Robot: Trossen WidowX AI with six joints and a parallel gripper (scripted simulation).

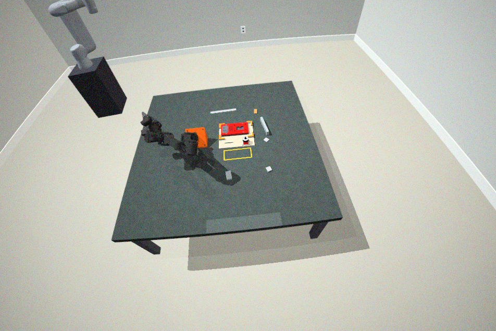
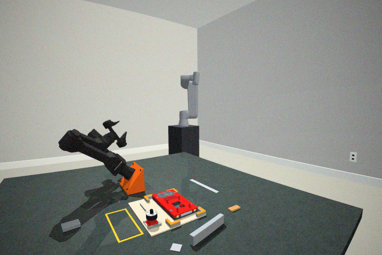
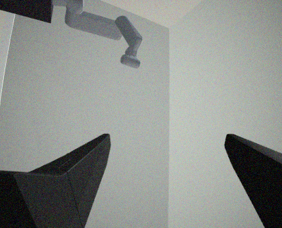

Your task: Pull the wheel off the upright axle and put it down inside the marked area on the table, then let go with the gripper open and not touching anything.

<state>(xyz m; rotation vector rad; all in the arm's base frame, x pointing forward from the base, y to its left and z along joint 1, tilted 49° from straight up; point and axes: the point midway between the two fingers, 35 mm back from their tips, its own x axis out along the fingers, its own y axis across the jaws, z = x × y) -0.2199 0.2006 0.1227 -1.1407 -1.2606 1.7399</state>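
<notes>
Gripper (image 3: 166, 144) open, facing grey walls (image 3: 213, 80).

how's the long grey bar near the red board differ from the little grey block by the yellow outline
The long grey bar is a pale, slim beam, far longer than it is wide; the little grey block is darker, short and stubby. The bar lies to the right of the cream base plate; the block lies left of the yellow outline, in the arm's shadow. Both lie flat on the table, untouched.
</notes>
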